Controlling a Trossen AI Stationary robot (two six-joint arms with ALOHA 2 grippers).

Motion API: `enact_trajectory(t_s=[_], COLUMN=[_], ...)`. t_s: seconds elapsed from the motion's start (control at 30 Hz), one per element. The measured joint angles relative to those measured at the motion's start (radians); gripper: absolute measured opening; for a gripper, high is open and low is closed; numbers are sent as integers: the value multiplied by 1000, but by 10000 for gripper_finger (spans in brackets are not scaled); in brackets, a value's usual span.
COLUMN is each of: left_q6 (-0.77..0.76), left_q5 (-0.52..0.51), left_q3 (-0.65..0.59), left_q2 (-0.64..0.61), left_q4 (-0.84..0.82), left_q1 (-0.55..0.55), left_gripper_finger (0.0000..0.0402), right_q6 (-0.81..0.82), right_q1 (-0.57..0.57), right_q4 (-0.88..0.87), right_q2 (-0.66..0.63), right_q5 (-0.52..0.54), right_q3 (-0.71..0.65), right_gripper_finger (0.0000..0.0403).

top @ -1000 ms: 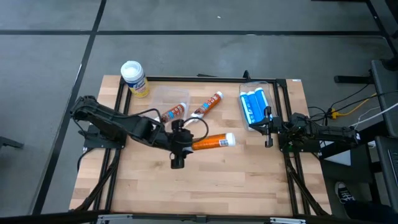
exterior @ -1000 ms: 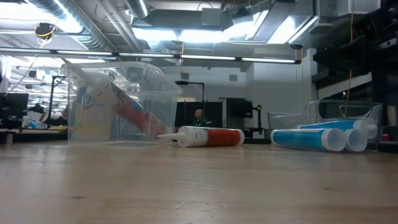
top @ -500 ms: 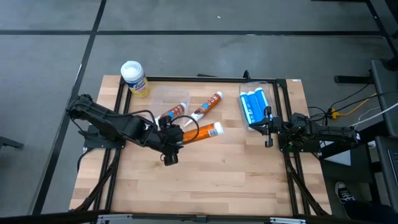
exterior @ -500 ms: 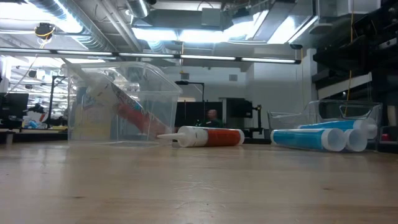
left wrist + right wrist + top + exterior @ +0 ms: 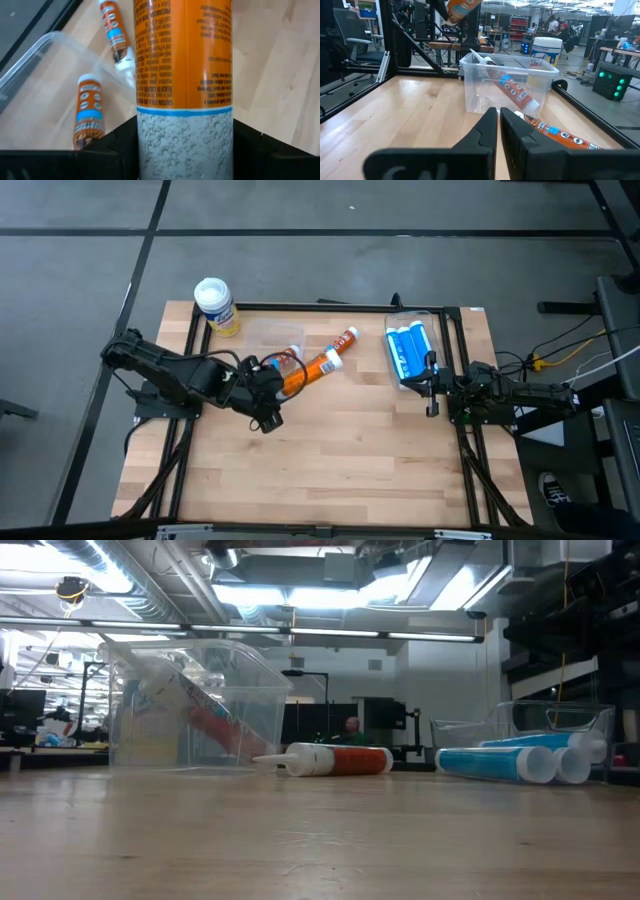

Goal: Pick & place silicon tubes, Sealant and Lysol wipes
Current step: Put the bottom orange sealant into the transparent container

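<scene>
My left gripper (image 5: 280, 383) is shut on an orange sealant tube (image 5: 312, 368) held in the air beside the clear bin (image 5: 262, 336). A second orange tube (image 5: 89, 111) leans inside the bin. A third (image 5: 347, 338) lies on the table right of the bin. The yellow Lysol wipes canister (image 5: 216, 306) stands upright at the far left corner. Blue tubes (image 5: 408, 350) lie in a clear tray at the far right. My right gripper (image 5: 498, 125) is shut and empty, well above the table near the tray. My left gripper pinches the tube's grey speckled nozzle end (image 5: 184, 142) between its two fingers (image 5: 120, 147), one on each side. The tube runs on along the fingers, its white end toward the far right. It is lifted clear of the table, roughly level.
A black frame (image 5: 320, 307) runs along the table's far edge and down both sides. The wooden table top (image 5: 330, 470) shows bare boards toward its near edge. The low view shows the bin (image 5: 190, 705), the lying orange tube (image 5: 335, 760) and the blue tubes (image 5: 520, 762).
My left gripper has carried the orange tube toward the table's left and far edge, up to the clear bin. The tube has turned from lying left to right to slanting toward the far right, and its white end now hangs over the tube lying on the table.
</scene>
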Motion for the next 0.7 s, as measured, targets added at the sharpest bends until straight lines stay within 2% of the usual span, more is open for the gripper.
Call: enact_trajectory(t_s=[0.4, 0.7], left_q6=[-220, -307], left_q5=[-1, 121], left_q3=[0, 0], left_q2=[-80, -109], left_q4=[-225, -367], left_q1=[73, 150], left_gripper_finger=[207, 207], right_q6=[0, 0], right_q1=[0, 0], right_q4=[0, 0], right_q2=[1, 1], right_q5=[0, 0], right_q3=[0, 0], right_gripper_finger=[25, 25])
